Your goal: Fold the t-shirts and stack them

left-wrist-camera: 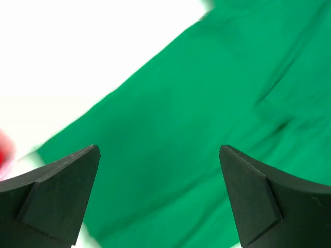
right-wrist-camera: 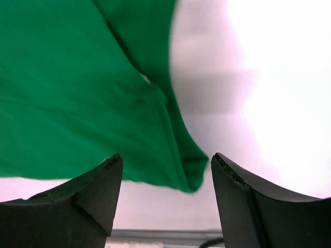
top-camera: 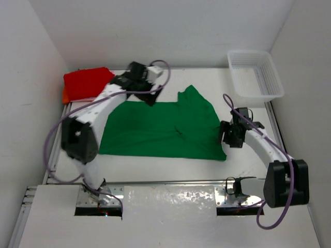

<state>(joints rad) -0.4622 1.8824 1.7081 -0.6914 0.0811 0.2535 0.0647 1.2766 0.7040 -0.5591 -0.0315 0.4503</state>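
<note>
A green t-shirt (top-camera: 165,126) lies spread flat in the middle of the table, with one sleeve pointing to the far side. My left gripper (top-camera: 150,97) hovers over its far left edge, open, with only green cloth (left-wrist-camera: 207,103) below the jaws and nothing between them (left-wrist-camera: 159,155). My right gripper (top-camera: 228,137) stands open at the shirt's near right corner (right-wrist-camera: 194,175), which lies under the gap (right-wrist-camera: 166,161) without being pinched. A folded red t-shirt (top-camera: 87,82) rests at the far left on an orange one (top-camera: 65,96).
A white mesh basket (top-camera: 254,74) stands at the far right corner. White walls close in the table on the left, far and right sides. A metal rail (top-camera: 170,182) runs along the near edge.
</note>
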